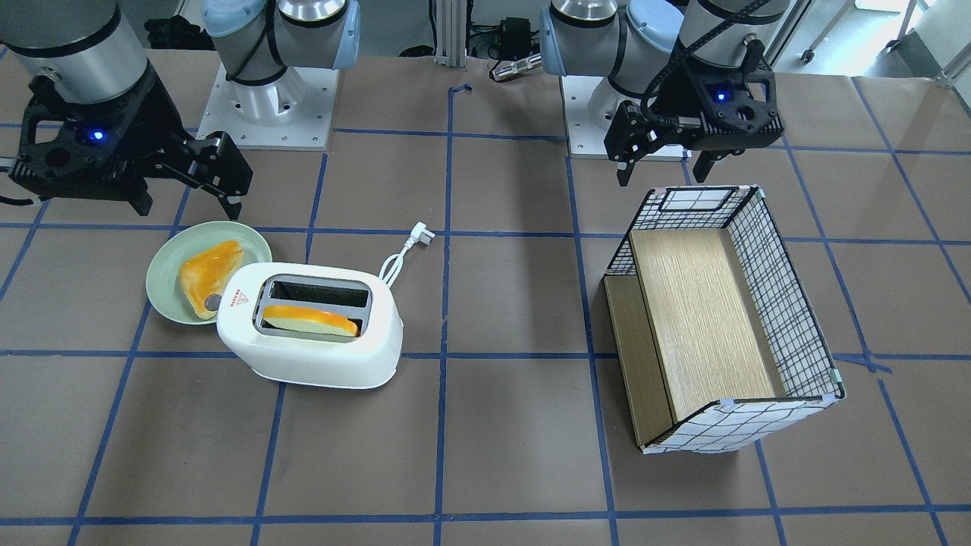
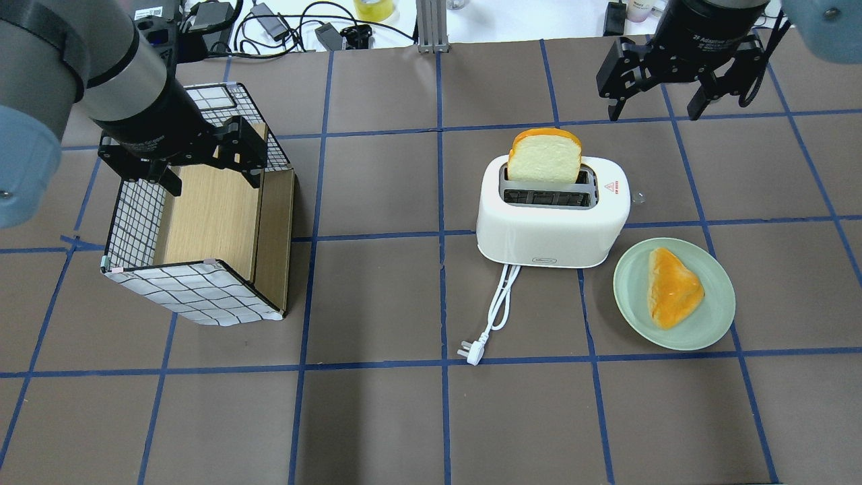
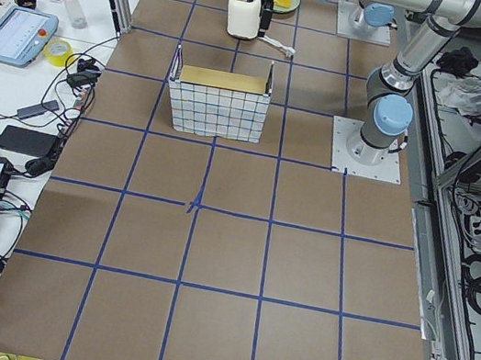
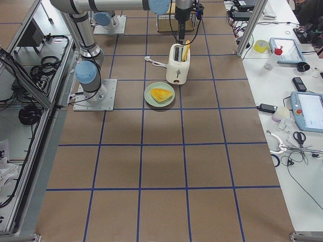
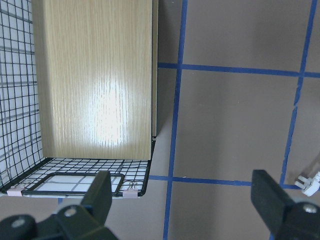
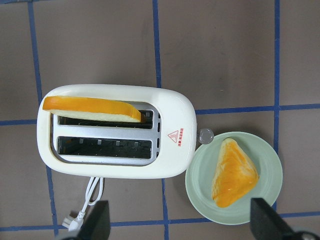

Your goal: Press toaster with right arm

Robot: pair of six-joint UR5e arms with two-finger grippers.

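- Fingers (image 2: 614, 101) of the black two-finger right gripper (image 2: 654, 109) were spread wide and held nothing. It hung high, apart from the toaster.
- The rounded white plastic two-slot toaster (image 2: 552, 225) stood upright on the brown papered table (image 2: 377, 417), just beside a pale green round plate (image 2: 717, 300) holding a triangular toast piece (image 2: 673, 288). One orange-crusted bread slice (image 2: 544, 156) stood in a slot.
- We judged the shell light and slick, so a sideways shove would slide it. There was nothing to grasp: we'd push straight down on the small round grey knob (image 6: 205, 135) at the plate-side end, which we took for the lever.
- The left gripper (image 5: 185, 197) was also spread and empty, over the grid-patterned wire basket (image 2: 195, 293).
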